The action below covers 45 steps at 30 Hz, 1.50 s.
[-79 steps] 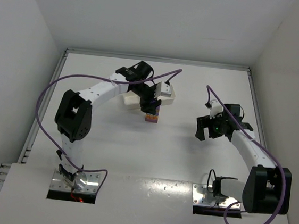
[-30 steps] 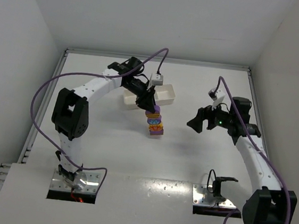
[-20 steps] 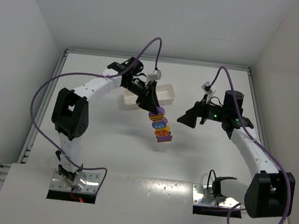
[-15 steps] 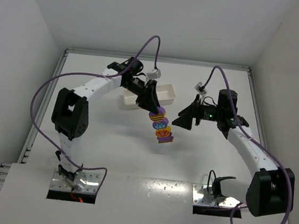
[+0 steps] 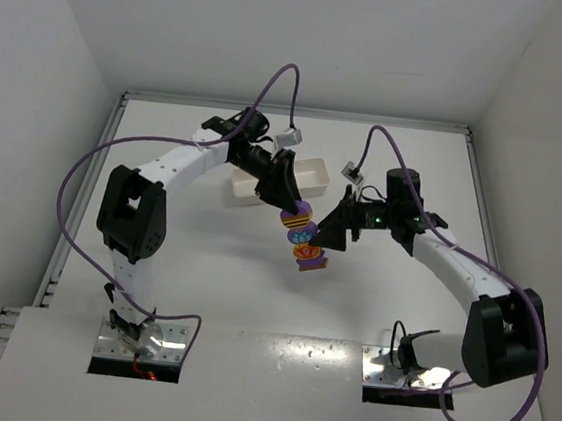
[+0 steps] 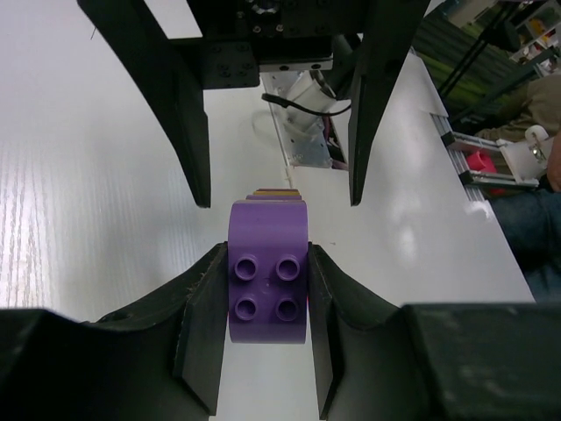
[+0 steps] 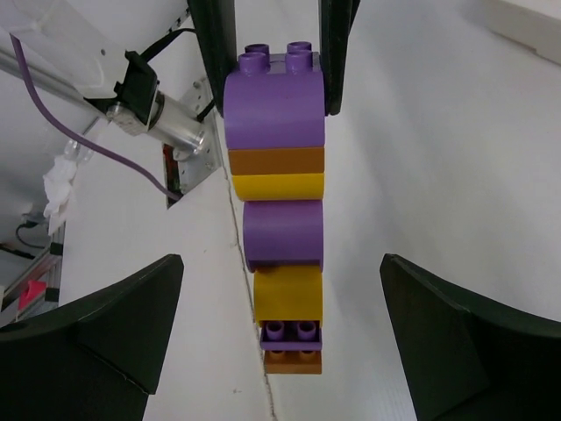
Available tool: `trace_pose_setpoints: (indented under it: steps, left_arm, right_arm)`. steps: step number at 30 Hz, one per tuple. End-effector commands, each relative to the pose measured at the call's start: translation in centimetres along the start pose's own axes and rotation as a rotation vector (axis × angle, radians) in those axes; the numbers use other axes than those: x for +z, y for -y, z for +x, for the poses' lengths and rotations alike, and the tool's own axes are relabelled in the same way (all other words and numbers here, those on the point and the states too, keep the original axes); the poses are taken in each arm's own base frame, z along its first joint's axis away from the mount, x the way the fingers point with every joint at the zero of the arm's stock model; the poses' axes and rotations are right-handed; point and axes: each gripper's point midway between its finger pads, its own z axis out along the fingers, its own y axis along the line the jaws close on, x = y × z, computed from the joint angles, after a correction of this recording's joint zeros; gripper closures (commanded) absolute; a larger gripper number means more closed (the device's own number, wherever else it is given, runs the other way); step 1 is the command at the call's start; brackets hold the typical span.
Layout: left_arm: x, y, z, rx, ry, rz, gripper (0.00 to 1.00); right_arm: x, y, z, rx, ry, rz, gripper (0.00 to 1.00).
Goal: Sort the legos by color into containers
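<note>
Hanging lego stack (image 7: pixel 279 202), purple arched bricks between orange and yellow ones, above table (image 5: pixel 202 293) centre, left gripper (image 5: pixel 286 201) jaws clamped on its studded purple top, right gripper (image 5: pixel 331 236) at its 3 o'clock, jaws wide apart, white tray (image 5: pixel 314 179) at 12 o'clock.

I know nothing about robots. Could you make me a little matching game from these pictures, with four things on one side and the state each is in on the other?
Things:
1. left gripper
2. right gripper
3. lego stack
4. white tray

States:
A. open, fingers either side of the bricks, not touching them
B. resting on the table
C. shut on the top purple brick
D. hanging in the air

Pairs: 1-C, 2-A, 3-D, 4-B
</note>
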Motion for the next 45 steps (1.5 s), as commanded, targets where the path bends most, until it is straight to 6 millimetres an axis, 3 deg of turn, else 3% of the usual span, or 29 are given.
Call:
trace_pose_setpoints:
  steps: [1, 9, 14, 16, 18, 21, 23, 27, 35, 37, 38, 41, 45]
  left_arm:
    - [-0.2, 0.6, -0.7, 0.011, 0.052, 0.056, 0.94]
    - [0.2, 0.8, -0.4, 0.003, 0.046, 0.065, 0.94]
    - [0.2, 0.5, -0.2, -0.006, 0.045, 0.065, 0.94]
    - [0.2, 0.5, -0.2, -0.006, 0.045, 0.065, 0.94]
    - [0.2, 0.3, -0.2, -0.006, 0.045, 0.065, 0.94]
    - [0.2, 0.3, -0.2, -0.006, 0.045, 0.065, 0.94]
    - [0.2, 0.3, -0.2, -0.006, 0.045, 0.065, 0.94]
    - [-0.1, 0.1, -0.6, 0.002, 0.051, 0.057, 0.94]
    - [-0.2, 0.7, -1.1, 0.021, 0.068, 0.078, 0.94]
    - [-0.2, 1.1, -1.4, 0.03, 0.074, 0.085, 0.94]
    - [-0.2, 1.1, -1.4, 0.03, 0.074, 0.085, 0.94]
    - [-0.6, 1.3, -1.5, 0.029, 0.084, 0.085, 0.94]
    - [-1.4, 0.9, -1.6, 0.027, 0.096, 0.065, 0.94]
  right_arm:
    - [0.8, -0.1, -1.8, -0.094, 0.008, -0.029, 0.06]
    - [1.7, 0.5, -3.0, -0.093, -0.005, -0.025, 0.14]
    - [2.1, 0.5, -2.5, -0.074, -0.026, -0.04, 0.47]
    - [2.0, 0.6, -2.1, -0.082, -0.038, -0.04, 0.52]
    - [2.2, 0.3, -1.7, -0.078, -0.051, -0.047, 0.51]
    - [2.3, 0.0, -1.5, -0.088, -0.067, -0.055, 0.28]
    - [2.2, -0.2, -1.5, -0.097, -0.067, -0.055, 0.21]
    - [2.3, -0.4, -1.1, -0.092, -0.077, -0.062, 0.21]
    - [2.5, 0.0, -0.9, -0.093, -0.081, -0.053, 0.51]
    - [2.5, 0.0, -0.9, -0.093, -0.081, -0.053, 0.64]
    - [2.5, 0.0, -0.9, -0.093, -0.081, -0.053, 0.65]
    - [2.5, 0.1, -0.9, -0.104, -0.081, -0.054, 0.91]
    - [2.3, -0.2, -0.9, -0.124, -0.075, -0.054, 1.0]
